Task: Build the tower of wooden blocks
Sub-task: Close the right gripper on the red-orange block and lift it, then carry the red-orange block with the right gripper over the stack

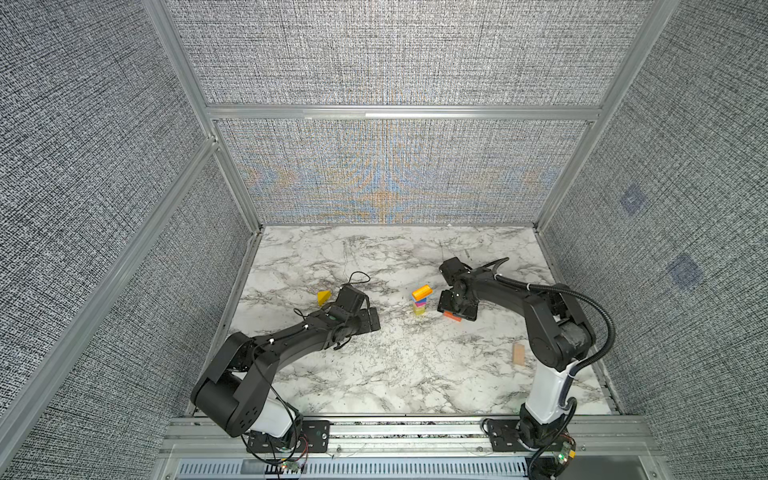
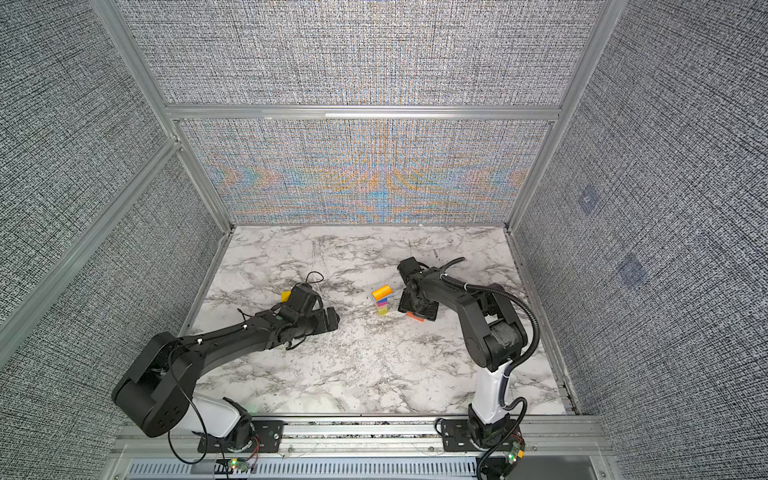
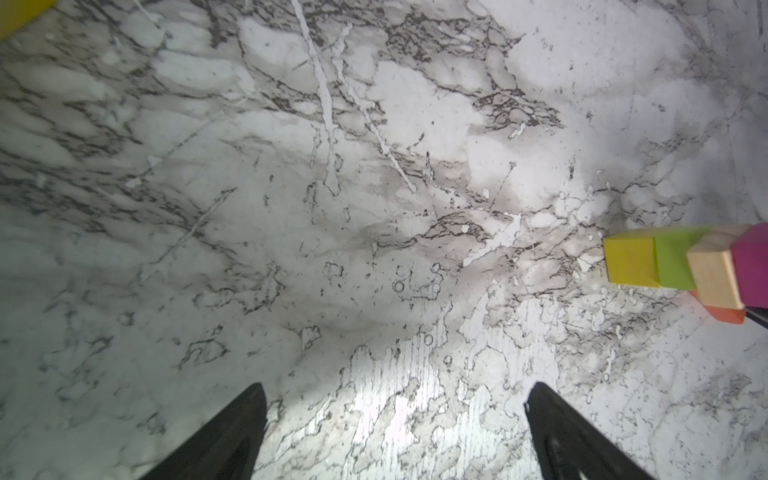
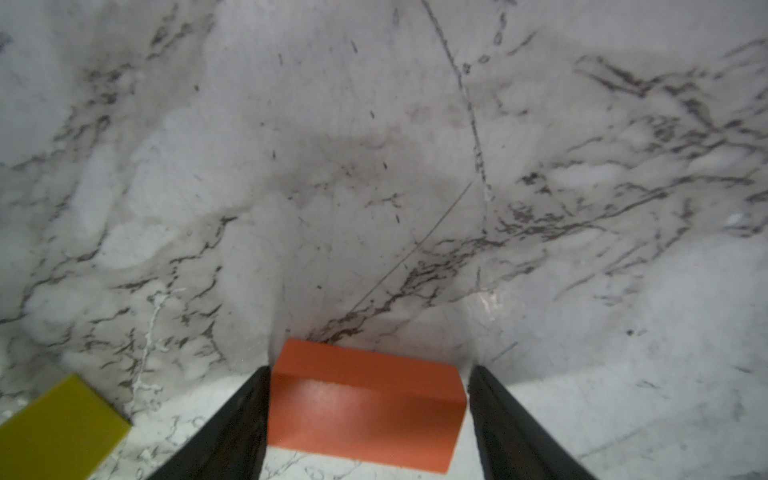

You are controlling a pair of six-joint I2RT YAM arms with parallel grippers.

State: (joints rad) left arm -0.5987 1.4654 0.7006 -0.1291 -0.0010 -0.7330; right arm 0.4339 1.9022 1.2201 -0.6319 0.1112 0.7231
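In both top views the tower [image 1: 419, 303] [image 2: 381, 302] stands mid-table: a yellow and lime base, magenta, blue, and a yellow-orange piece lying skewed on top. In the left wrist view its yellow, lime, plain and magenta blocks [image 3: 685, 262] show. Just right of it, my right gripper [image 1: 455, 313] [image 4: 370, 374] points down, closing on an orange block [image 4: 365, 403] [image 1: 452, 316] that rests on the table. My left gripper [image 1: 372, 320] [image 3: 395, 390] hovers open and empty left of the tower. A yellow wedge [image 1: 324, 297] lies behind the left wrist.
A plain wood plank [image 1: 518, 354] lies on the marble table [image 1: 395, 374] beside the right arm's base. Woven grey walls with aluminium posts enclose three sides. A yellow block face [image 4: 62, 428] shows beside the right gripper.
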